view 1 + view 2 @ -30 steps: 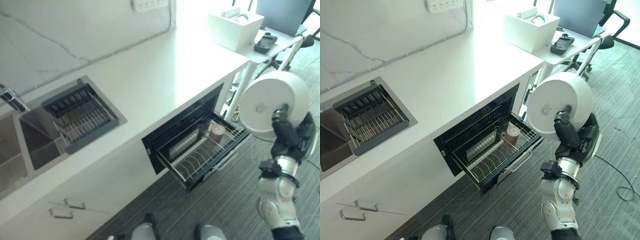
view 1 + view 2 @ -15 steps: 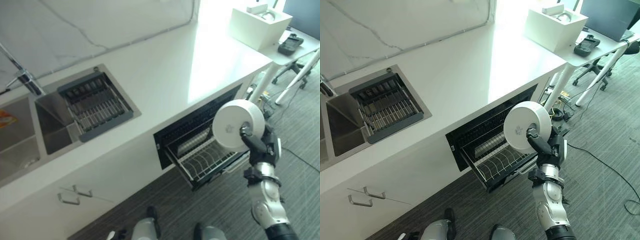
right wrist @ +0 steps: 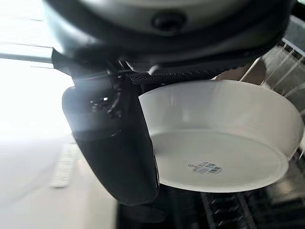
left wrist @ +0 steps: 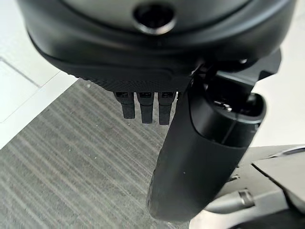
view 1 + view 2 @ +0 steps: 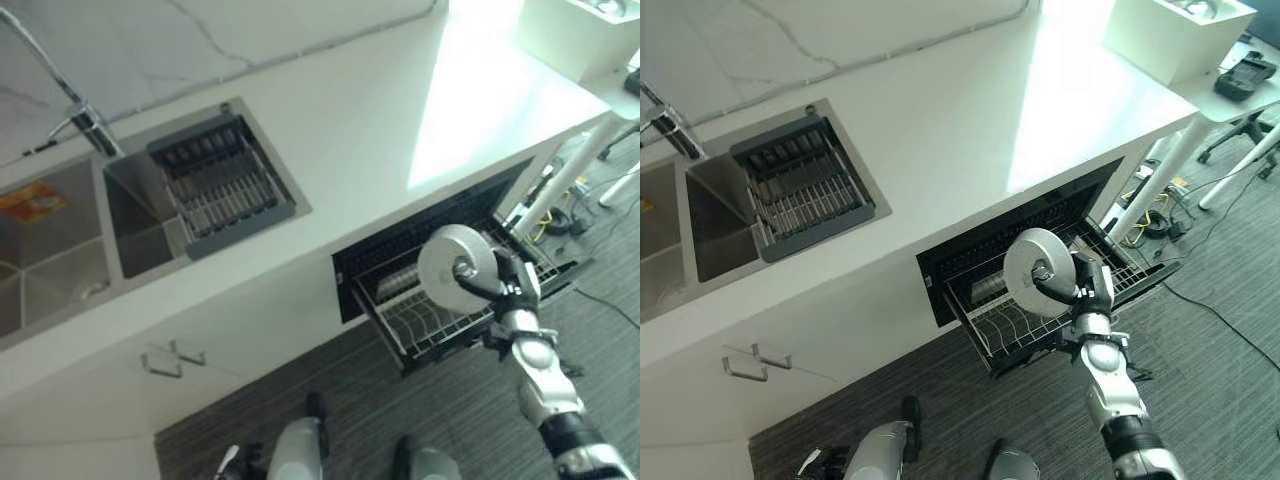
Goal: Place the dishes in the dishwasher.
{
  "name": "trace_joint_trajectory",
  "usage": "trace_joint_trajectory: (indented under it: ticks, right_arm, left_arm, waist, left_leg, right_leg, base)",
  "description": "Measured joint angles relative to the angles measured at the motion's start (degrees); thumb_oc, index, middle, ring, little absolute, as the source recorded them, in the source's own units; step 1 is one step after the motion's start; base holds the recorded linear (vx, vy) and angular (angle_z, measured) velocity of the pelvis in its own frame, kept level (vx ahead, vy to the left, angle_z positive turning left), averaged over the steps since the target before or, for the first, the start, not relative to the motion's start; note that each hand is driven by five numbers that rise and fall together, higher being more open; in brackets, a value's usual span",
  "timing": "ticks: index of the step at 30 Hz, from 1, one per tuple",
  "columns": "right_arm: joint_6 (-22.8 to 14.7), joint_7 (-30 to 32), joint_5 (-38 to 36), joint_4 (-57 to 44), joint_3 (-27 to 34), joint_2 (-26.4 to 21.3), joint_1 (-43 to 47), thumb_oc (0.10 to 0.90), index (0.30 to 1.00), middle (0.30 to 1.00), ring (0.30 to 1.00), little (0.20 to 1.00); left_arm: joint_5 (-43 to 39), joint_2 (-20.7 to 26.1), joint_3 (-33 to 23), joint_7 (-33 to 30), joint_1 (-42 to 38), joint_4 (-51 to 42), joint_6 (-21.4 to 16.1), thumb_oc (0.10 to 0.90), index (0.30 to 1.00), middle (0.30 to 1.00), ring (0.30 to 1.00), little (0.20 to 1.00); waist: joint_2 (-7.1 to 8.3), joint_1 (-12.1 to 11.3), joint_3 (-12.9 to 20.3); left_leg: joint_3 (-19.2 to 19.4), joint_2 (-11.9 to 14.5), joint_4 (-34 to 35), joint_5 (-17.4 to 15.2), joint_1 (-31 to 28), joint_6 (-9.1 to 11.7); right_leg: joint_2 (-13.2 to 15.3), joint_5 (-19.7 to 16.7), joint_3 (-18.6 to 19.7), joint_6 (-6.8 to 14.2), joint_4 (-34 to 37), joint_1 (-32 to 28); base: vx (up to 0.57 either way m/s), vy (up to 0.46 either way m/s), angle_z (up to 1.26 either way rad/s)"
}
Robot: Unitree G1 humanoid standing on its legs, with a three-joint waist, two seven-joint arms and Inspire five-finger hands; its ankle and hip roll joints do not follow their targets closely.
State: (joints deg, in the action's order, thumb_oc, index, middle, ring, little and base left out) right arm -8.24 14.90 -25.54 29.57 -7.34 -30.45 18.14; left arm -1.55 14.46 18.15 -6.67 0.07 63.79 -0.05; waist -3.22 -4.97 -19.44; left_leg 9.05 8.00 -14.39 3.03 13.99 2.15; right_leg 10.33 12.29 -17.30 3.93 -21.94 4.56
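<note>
From the left eye view, the right hand is holding a white bowl tipped on its side, its underside facing the camera, with the thumb across the base and the fingers hidden behind the rim. The bowl is hanging over the wire rack of the pulled-out dishwasher drawer below the front edge of the white counter. A second ago the bowl was being held out past the drawer's right end, well clear of the rack; it is now sitting over the rack's middle, and the arm is reaching further in. The camera itself has also shifted, so the sink and its grey drain tray at the counter's left end are showing more fully.

In the right eye view, the bowl is likewise covering the rack's middle, with the hand just right of it.

In the left wrist view, the left hand is hanging over striped grey carpet, its fingers pointing loosely down and holding nothing.

In the right wrist view, the thumb is pressing against the bowl, gripping it at the rim, above dark rack wires.
</note>
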Motion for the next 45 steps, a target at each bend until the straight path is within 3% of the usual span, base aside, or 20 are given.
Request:
trace_joint_trajectory:
  ticks: [6, 11, 15, 20, 29, 30, 31, 33, 38, 40, 45]
  right_arm:
    - [0.12, 2.32, 5.73, 6.97, -0.91, -0.81, 3.78, 0.400, 0.300, 0.300, 0.300, 0.300]
    - [0.02, 12.14, 14.64, 15.87, -1.21, -3.95, 12.28, 0.400, 0.300, 0.300, 0.300, 0.300]
    - [0.01, 14.33, 20.01, 16.22, -4.85, -7.70, 18.89, 0.400, 0.300, 0.300, 0.300, 0.300]
    - [-0.27, 16.68, 28.86, 18.40, -14.51, -8.68, 23.49, 0.400, 0.300, 0.300, 0.300, 0.300]
    - [-1.19, 20.22, 31.30, 23.22, -15.70, -7.21, 26.67, 0.400, 0.300, 0.300, 0.300, 0.300]
    - [-1.19, 20.28, 31.33, 23.21, -15.70, -7.18, 26.79, 0.533, 0.500, 0.500, 0.500, 0.500]
    - [-1.19, 20.34, 31.38, 23.20, -15.73, -6.99, 26.89, 0.800, 0.900, 0.900, 0.900, 0.900]
    - [-1.19, 20.13, 31.43, 23.14, -16.43, -6.44, 27.21, 0.800, 0.900, 0.900, 0.900, 0.900]
    - [1.82, 8.36, 32.55, 23.03, -18.32, -5.73, 27.27, 0.800, 0.900, 0.900, 0.900, 0.900]
    - [2.63, -4.04, 34.03, 22.94, -24.56, -6.40, 27.18, 0.800, 0.900, 0.900, 0.900, 0.900]
    - [0.81, -17.97, 37.44, 22.89, -29.24, -9.60, 29.47, 0.800, 0.900, 0.900, 0.900, 0.900]
  left_arm:
    - [-0.02, 0.07, 0.10, 1.11, -1.35, -0.26, -0.03, 0.800, 0.900, 0.900, 0.900, 0.900]
    - [-0.13, 0.25, 1.32, 2.04, -3.60, -1.49, -0.51, 0.800, 0.900, 0.900, 0.900, 0.900]
    - [-0.31, 0.87, 1.86, 2.51, -5.66, -1.60, -1.89, 0.800, 0.900, 0.900, 0.900, 0.900]
    - [-0.38, 2.86, 2.08, 2.48, -8.72, -3.66, -3.03, 0.800, 0.900, 0.900, 0.900, 0.900]
    - [-0.88, 3.11, 3.72, 2.50, -10.53, -3.71, -4.14, 0.800, 0.900, 0.900, 0.900, 0.900]
    - [-1.83, 3.11, 3.72, 2.50, -10.48, -3.72, -4.13, 0.800, 0.900, 0.900, 0.900, 0.900]
    - [-2.56, 3.13, 3.73, 2.45, -10.49, -3.74, -4.19, 0.800, 0.900, 0.900, 0.900, 0.900]
    - [-2.56, 3.12, 3.97, 2.44, -10.65, -3.93, -4.29, 0.800, 0.900, 0.900, 0.900, 0.900]
    - [-2.69, 3.75, 3.89, 2.53, -10.78, -7.01, -4.08, 0.800, 0.900, 0.900, 0.900, 0.900]
    - [-2.75, 5.69, 3.75, 2.80, -10.77, -9.96, -3.74, 0.800, 0.900, 0.900, 0.900, 0.900]
    - [-2.76, 9.78, 2.81, 3.61, -11.11, -11.68, -2.84, 0.800, 0.900, 0.900, 0.900, 0.900]
  waist:
    - [-0.13, -1.69, -1.34]
    - [-2.57, -3.51, -5.56]
    - [-3.65, -3.74, -9.03]
    - [-3.78, -5.71, -10.98]
    - [-3.77, -6.20, -11.27]
    - [-3.77, -6.20, -11.27]
    - [-3.76, -6.16, -11.27]
    - [-3.76, -6.10, -11.27]
    - [-3.61, -6.04, -11.32]
    - [-3.07, -6.02, -11.32]
    - [-1.04, -6.13, -11.30]
  left_leg:
    - [-0.64, -0.40, -0.36, 0.03, 0.71, -0.12]
    - [-1.48, -1.33, -0.21, 0.80, 1.56, -0.94]
    - [-1.98, -1.46, 0.11, 2.22, 4.00, -1.10]
    - [-2.30, -1.71, 0.93, 3.15, 6.38, -1.17]
    - [-2.67, -2.03, 1.91, 4.17, 9.36, -1.45]
    - [-2.65, -2.03, 1.96, 4.17, 9.37, -1.45]
    - [-2.65, -1.99, 1.98, 4.17, 9.44, -1.45]
    - [-2.61, -1.96, 1.97, 4.17, 9.86, -1.46]
    - [-2.25, -1.89, 1.98, 4.36, 11.13, -1.73]
    - [-2.44, -1.80, 1.98, 4.42, 11.15, -1.72]
    - [-3.57, -1.04, 2.95, 5.47, 11.05, -1.22]
  right_leg:
    - [0.26, 0.00, -0.68, 0.02, 0.05, 0.01]
    - [0.98, -0.36, -1.47, 0.55, -0.28, 0.44]
    - [1.18, -0.63, -2.04, 0.43, -1.29, 3.14]
    - [1.36, -0.59, -2.22, 0.38, -1.97, 6.05]
    - [1.40, -1.02, -2.48, 0.59, -1.82, 9.08]
    - [1.38, -1.08, -2.47, 0.60, -1.72, 9.10]
    - [1.33, -1.15, -2.49, 0.59, -1.59, 9.13]
    - [1.30, -1.34, -2.48, 0.57, -1.45, 9.56]
    - [1.26, -1.75, -2.09, 0.66, -1.44, 10.94]
    - [1.09, -1.78, -2.27, 0.65, -1.41, 10.79]
    - [0.08, -2.05, -3.33, 0.21, -1.11, 10.42]
  base:
    - [0.00, 0.018, 0.07]
    - [-0.07, 0.020, 0.10]
    - [-0.11, 0.005, 0.07]
    - [-0.11, -0.005, 0.04]
    - [-0.06, -0.003, 0.02]
    - [-0.03, 0.010, 0.00]
    - [0.00, 0.000, 0.00]
    - [-0.01, 0.004, -0.03]
    - [-0.01, -0.017, -0.02]
    - [0.00, -0.065, 0.02]
    - [0.01, -0.092, 0.06]
